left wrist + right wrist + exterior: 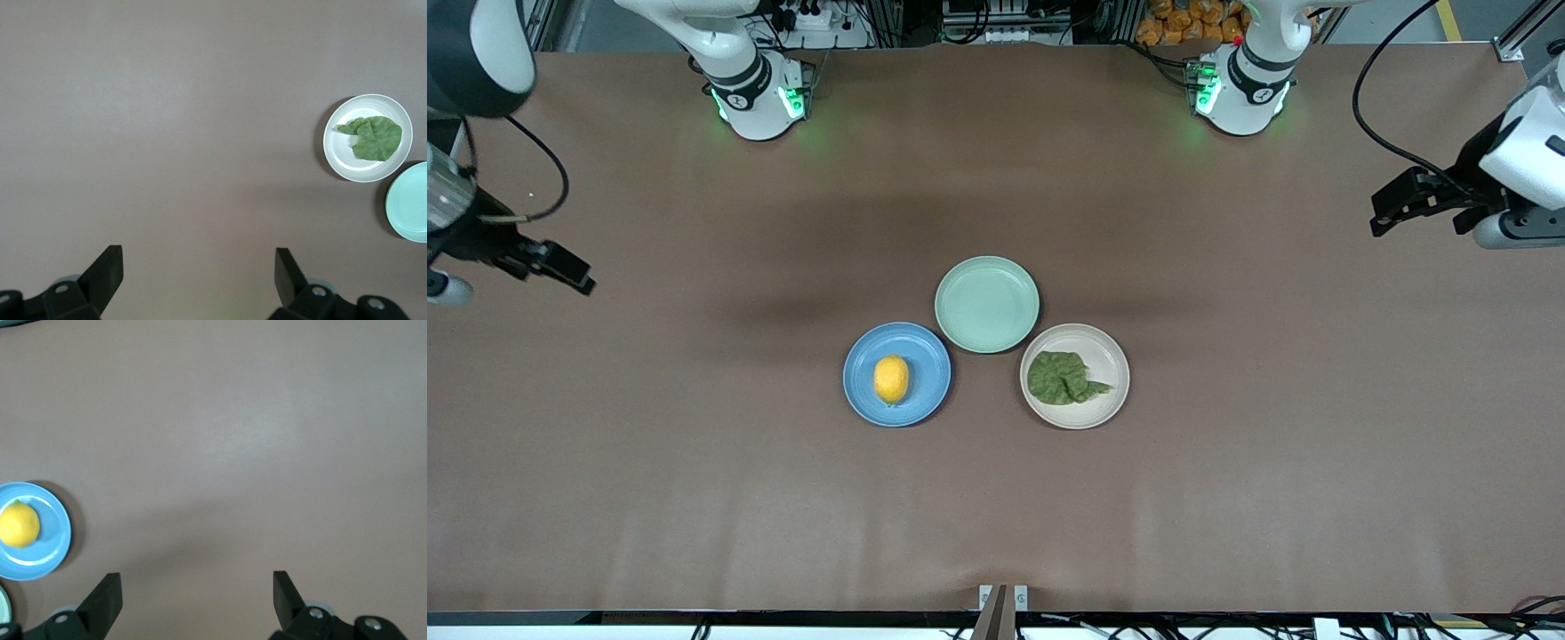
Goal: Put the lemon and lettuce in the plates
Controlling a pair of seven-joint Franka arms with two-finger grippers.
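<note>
Holding one lemon (891, 379) and one lettuce (1064, 377), two plates (925, 347); both end effectors (199, 263) (197, 587) wide.

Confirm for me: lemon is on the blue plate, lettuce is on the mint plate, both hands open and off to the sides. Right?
Not quite. The lettuce lies on the beige plate, as the front view shows; the mint plate holds nothing. The rest stands: the lemon is on the blue plate, and the left hand and right hand are open over bare table.
</note>
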